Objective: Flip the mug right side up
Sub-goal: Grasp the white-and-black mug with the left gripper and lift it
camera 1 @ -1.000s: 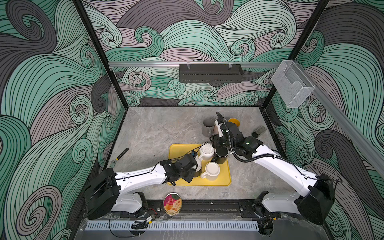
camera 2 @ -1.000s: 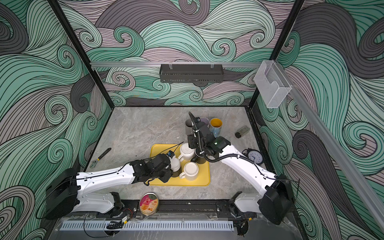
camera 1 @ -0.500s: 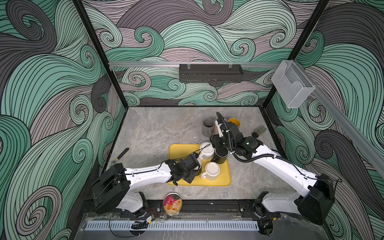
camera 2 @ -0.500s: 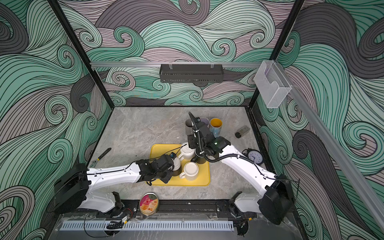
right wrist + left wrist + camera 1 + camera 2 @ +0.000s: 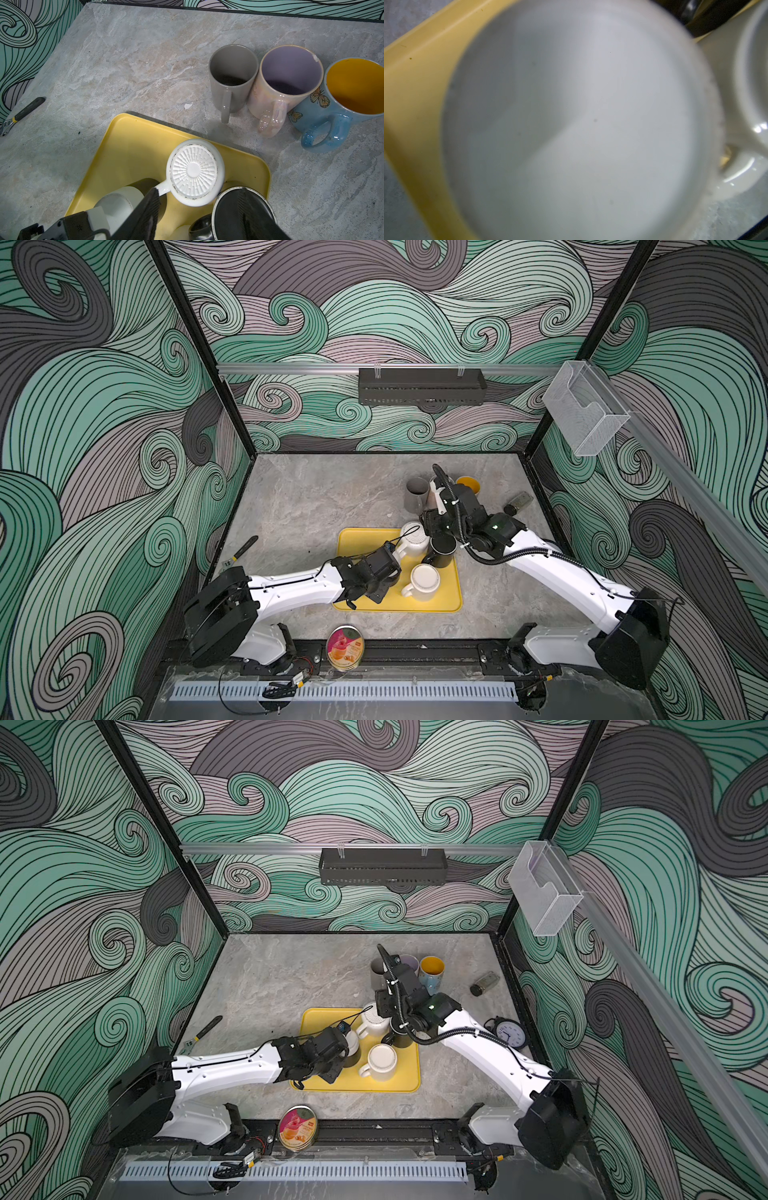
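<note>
Several mugs stand upside down on the yellow tray [image 5: 415, 605] [image 5: 374, 1085] [image 5: 128, 145]. My left gripper [image 5: 392, 562] [image 5: 347, 1048] lies over a white-and-black mug [image 5: 352, 1042] [image 5: 118, 201] at the tray's left and is shut on it. That mug's blurred white surface [image 5: 571, 124] fills the left wrist view and hides the jaws. My right gripper [image 5: 432, 537] [image 5: 197, 191] hangs open. One finger is by the handle of a white mug with a ribbed base [image 5: 412, 536] [image 5: 195, 171], the other over a black mug [image 5: 442, 551] [image 5: 224, 220].
Another upturned white mug [image 5: 424, 581] [image 5: 381, 1061] sits at the tray's front. Grey [image 5: 232, 72], lilac [image 5: 288, 74] and blue [image 5: 353, 87] mugs stand upright behind the tray. A wrench [image 5: 245, 547], a round tin [image 5: 345, 647], a clock [image 5: 510, 1033] and a small bottle [image 5: 519, 502] lie around.
My left gripper has closed over the white-and-black mug, and its arm has shifted a little. The right arm has not moved.
</note>
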Robot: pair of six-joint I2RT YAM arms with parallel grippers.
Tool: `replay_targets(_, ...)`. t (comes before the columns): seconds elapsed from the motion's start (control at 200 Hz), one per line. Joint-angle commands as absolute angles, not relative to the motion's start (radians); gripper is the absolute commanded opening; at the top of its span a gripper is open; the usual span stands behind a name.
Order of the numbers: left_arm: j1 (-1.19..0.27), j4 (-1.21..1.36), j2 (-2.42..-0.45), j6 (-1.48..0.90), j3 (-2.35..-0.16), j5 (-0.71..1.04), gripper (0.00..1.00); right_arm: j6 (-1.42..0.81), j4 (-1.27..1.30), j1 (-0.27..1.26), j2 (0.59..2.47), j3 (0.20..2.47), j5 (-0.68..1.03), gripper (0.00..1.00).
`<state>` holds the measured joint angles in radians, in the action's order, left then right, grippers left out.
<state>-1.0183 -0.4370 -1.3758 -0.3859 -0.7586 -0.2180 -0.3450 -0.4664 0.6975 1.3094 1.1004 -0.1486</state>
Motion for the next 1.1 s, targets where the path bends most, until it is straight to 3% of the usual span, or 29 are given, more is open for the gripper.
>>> replay_targets(0.0,-1.028,-0.471,-1.260,-0.388,-0.795,-0.258,0.00,-0.355,-0.459,0.699,1.303,1.097,-0.131,0.61)
replay_targets(0.37,-1.020,-0.567,-0.825,-0.284,-0.852,-0.423,0.00,-0.355,-0.448,0.693,1.278,1.097,-0.195,0.62)
replay_targets(0.48,-0.982,-0.534,-0.739,-0.264,-0.881,-0.400,0.00,-0.355,-0.466,0.687,1.261,1.102,-0.204,0.62)
replay_targets(0.685,-0.813,-0.354,-0.703,-0.325,-0.901,-0.064,0.00,-0.382,-0.443,0.683,1.257,1.080,-0.166,0.62)
replay_targets(0.881,-0.590,0.006,-0.768,-0.547,-0.830,0.336,0.00,-0.431,-0.253,0.683,1.218,0.985,-0.109,0.64)
replay_targets(1.096,-0.532,0.354,-0.866,-0.756,-0.782,0.513,0.00,-0.432,-0.101,0.683,1.177,0.907,0.010,0.65)
